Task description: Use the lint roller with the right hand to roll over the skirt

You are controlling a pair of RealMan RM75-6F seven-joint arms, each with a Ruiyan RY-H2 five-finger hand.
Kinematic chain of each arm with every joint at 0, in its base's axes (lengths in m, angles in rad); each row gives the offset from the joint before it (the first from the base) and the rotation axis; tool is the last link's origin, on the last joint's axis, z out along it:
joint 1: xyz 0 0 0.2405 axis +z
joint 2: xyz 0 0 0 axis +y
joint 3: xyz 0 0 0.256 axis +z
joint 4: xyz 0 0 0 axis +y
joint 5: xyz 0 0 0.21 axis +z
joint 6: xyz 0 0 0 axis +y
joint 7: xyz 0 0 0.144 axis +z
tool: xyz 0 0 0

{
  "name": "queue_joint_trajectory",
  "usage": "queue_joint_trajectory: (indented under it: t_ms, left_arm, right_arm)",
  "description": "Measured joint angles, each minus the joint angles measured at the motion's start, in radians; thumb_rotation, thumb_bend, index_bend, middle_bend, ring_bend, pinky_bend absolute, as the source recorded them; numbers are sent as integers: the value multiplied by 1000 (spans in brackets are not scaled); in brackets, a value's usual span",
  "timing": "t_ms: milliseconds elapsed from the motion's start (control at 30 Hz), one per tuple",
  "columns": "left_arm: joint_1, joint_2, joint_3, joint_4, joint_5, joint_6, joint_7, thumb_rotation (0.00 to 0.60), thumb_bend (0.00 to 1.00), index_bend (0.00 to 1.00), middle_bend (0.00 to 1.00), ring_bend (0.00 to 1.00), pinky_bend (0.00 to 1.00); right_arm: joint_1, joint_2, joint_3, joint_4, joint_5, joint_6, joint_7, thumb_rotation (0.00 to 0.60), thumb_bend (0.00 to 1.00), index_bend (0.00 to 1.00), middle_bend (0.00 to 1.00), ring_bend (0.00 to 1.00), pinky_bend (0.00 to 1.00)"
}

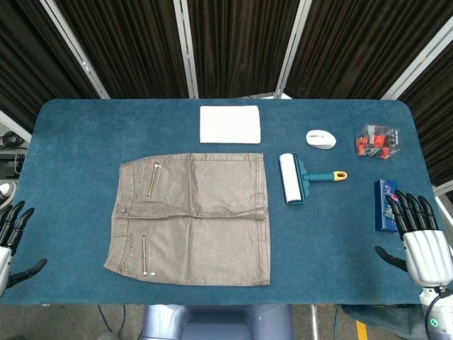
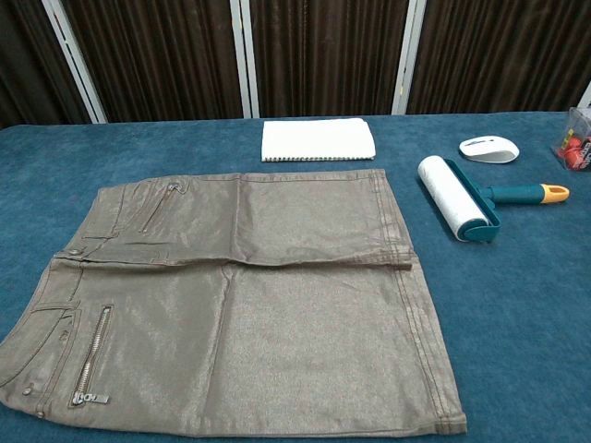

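Note:
A grey-brown skirt lies flat on the blue table, waistband to the left; it fills the chest view too. The lint roller lies just right of the skirt, white roll toward it, teal handle with a yellow tip pointing right. My right hand hovers at the table's right edge, fingers spread, holding nothing, well right of the roller. At the table's left edge my left hand is also spread and empty. Neither hand shows in the chest view.
A white spiral notebook lies behind the skirt. A white computer mouse and a clear box of small parts sit at the back right. A blue box lies just left of my right hand.

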Motion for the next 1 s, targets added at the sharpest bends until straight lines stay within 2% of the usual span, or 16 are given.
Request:
queue_joint_trajectory:
  t_ms: [333, 533, 600, 700, 867, 1000]
  left_arm:
    - [-2, 0, -2, 0, -11, -12, 0, 600, 0, 0, 0, 0, 0]
    - [-11, -7, -5, 8, -3, -18, 7, 600, 0, 0, 0, 0, 0]
    - [-14, -13, -8, 12, 2, -18, 18, 600, 0, 0, 0, 0, 0]
    - [-23, -20, -11, 11, -4, -35, 25, 600, 0, 0, 0, 0, 0]
    - [-44, -26, -28, 0, -68, -94, 39, 600, 0, 0, 0, 0, 0]
    - [-53, -32, -41, -3, -98, -111, 55, 600, 0, 0, 0, 0, 0]
  right_arm:
    - [4, -4, -2, 4, 7, -18, -8, 600, 0, 0, 0, 0, 0]
    - [43, 1, 15, 13, 41, -93, -11, 600, 0, 0, 3, 0, 0]
    - [74, 8, 27, 19, 55, -143, -18, 600, 0, 0, 33, 0, 0]
    - [138, 20, 56, 28, 84, -240, -19, 600, 3, 41, 121, 23, 53]
    - [325, 10, 133, 103, 163, -475, -28, 600, 138, 149, 258, 172, 202]
    - [465, -40, 171, 212, 230, -634, -41, 600, 187, 168, 293, 209, 230]
